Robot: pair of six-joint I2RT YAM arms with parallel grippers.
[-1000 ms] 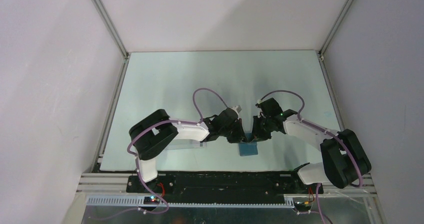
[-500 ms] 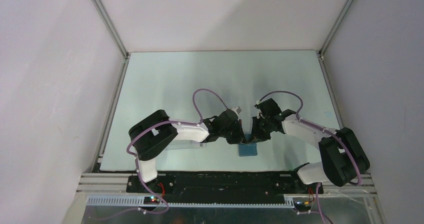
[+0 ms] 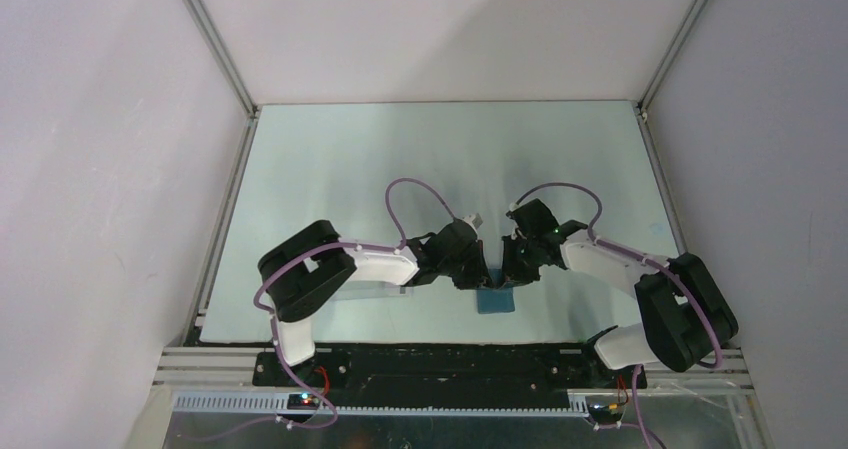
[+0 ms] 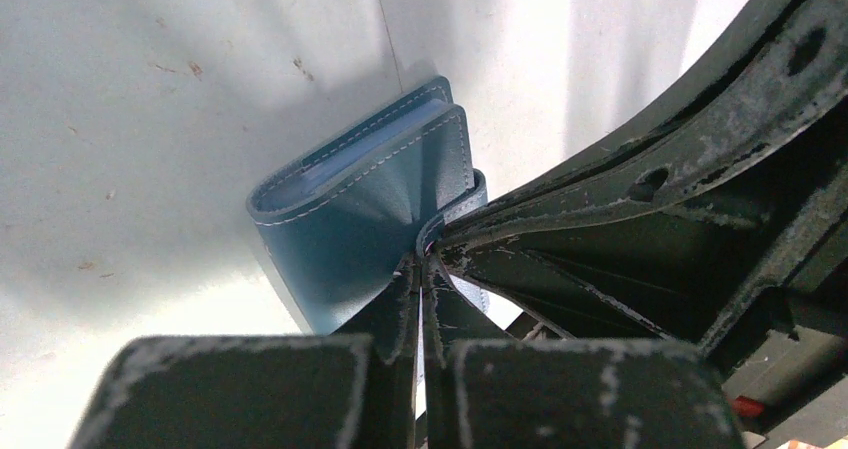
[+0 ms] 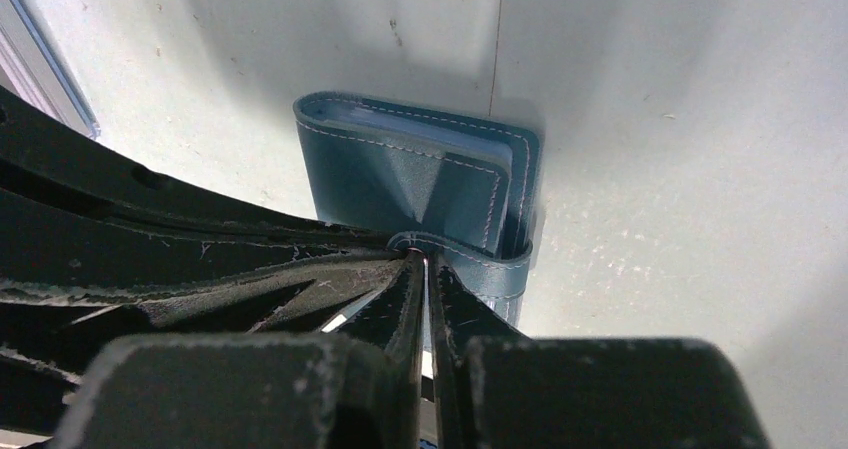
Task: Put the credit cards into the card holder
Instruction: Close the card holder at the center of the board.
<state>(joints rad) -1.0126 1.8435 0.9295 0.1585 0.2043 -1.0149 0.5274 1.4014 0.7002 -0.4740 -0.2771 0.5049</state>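
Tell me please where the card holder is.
Top view: the card holder lies centre-front on the table, gripped by the left end effector and right end effector.

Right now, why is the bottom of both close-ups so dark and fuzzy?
Left wrist view: the black left end effector sits too near the lens, so blurs; the stitched teal-blue folding wallet is sharp. Right wrist view: likewise, plus shadow on the pale table.

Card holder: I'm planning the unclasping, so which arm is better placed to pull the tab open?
Left, probably: the right gripper is only now closing on the tab; the left gripper, shut, already grips it.
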